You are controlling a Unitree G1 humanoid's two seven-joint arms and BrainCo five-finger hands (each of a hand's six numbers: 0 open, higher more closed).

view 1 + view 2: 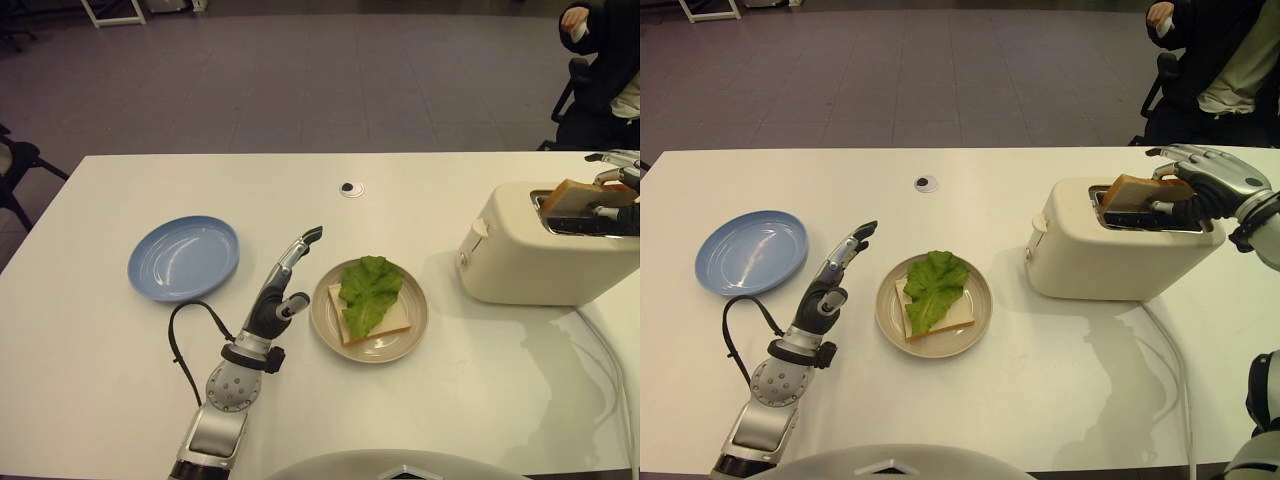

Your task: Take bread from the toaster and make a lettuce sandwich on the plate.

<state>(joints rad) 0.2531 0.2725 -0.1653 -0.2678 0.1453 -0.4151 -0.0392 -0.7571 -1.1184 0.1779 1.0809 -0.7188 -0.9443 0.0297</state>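
On the table (1040, 400), well left of the plate (978, 302), lies a blue plate (750, 252). Just left of the plate hovers the left hand (828, 288), its fingers stretched out wide and holding nothing. On the plate lies one bread (958, 318) slice with a lettuce (935, 282) leaf on top of it. Behind the plate a small round disc (926, 183) sits on the table. Right of the plate stands the toaster (1110, 255). Over its slot the right hand (1212, 185) has its fingers closed around a toast (1135, 190), which is tilted and partly out of the slot.
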